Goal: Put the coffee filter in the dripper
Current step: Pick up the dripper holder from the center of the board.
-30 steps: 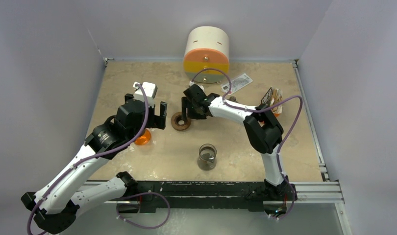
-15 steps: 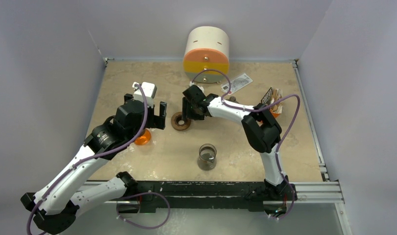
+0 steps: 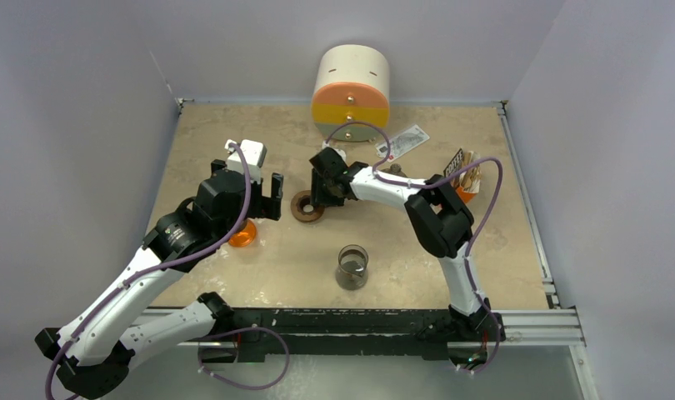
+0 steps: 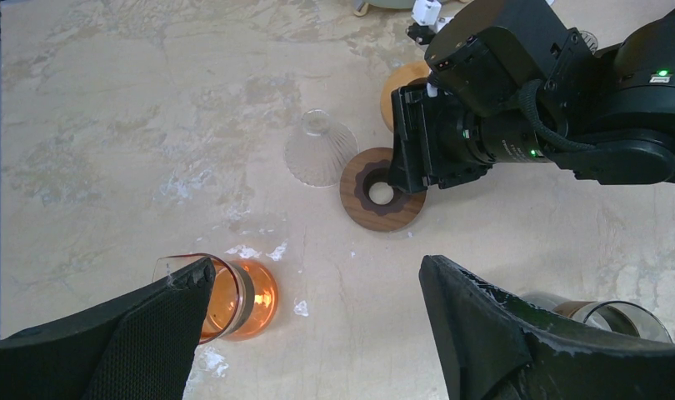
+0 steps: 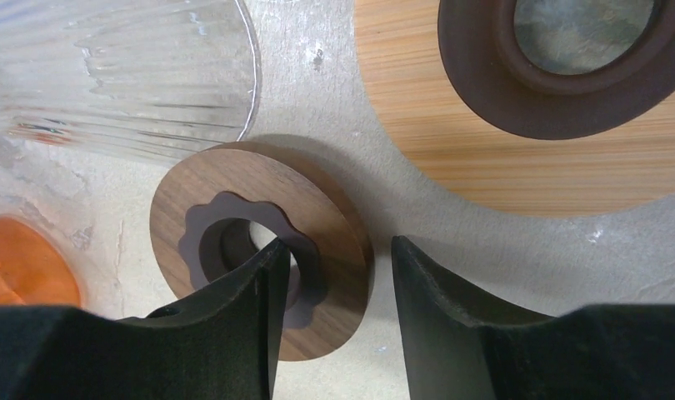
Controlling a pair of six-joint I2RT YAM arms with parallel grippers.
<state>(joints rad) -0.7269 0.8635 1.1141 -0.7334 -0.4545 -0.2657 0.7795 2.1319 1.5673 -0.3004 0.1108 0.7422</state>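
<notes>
Walnut-brown wooden ring (image 5: 192,208) lies flat on the mottled beige table (image 3: 234,133), just left of centre in the overhead view, and the right gripper (image 5: 334,250) is lowered over it. One finger sits in the ring's centre hole and the other stands outside the rim. The jaws are about half spread with a sliver of table showing between the outer finger and the wood, so nothing is gripped. The ribbed clear glass dripper (image 4: 320,152) sits just beside the ring, to its upper left in the left wrist view. A round pale wooden disc (image 5: 451,142) carrying a dark brown collar lies near the ring on the other side. The left gripper (image 4: 316,267) hangs with its jaws spread wide and holds nothing. An orange glass cup (image 4: 234,292) sits under its left finger and a clear beaker (image 3: 352,267) stands at lower centre overhead. The coffee filter may be in the orange holder of wooden utensils at the right edge of the table, though it is too small to be sure. A cream and orange cylinder (image 3: 352,86) stands at the back.
</notes>
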